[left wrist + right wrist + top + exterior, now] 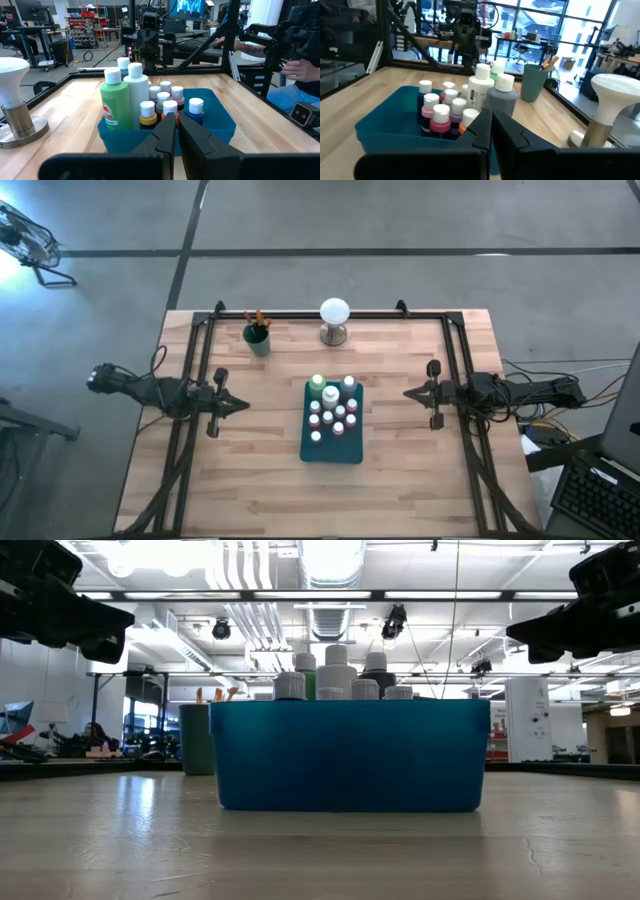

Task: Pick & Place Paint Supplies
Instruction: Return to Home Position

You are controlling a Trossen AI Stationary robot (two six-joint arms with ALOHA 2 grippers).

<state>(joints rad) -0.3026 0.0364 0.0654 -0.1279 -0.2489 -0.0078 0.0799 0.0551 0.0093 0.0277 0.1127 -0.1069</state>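
Paint bottles (332,412) stand packed in the blue bin (338,454) at the centre of the table (420,480), sorting apparently finished; the left hand (243,406) and right hand (408,392) flank it, both clenched and empty, parked well clear.

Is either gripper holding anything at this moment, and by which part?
Nothing is held. The left gripper and right gripper are both shut on nothing, clear of the blue bin on either side, with the bottles standing inside it.
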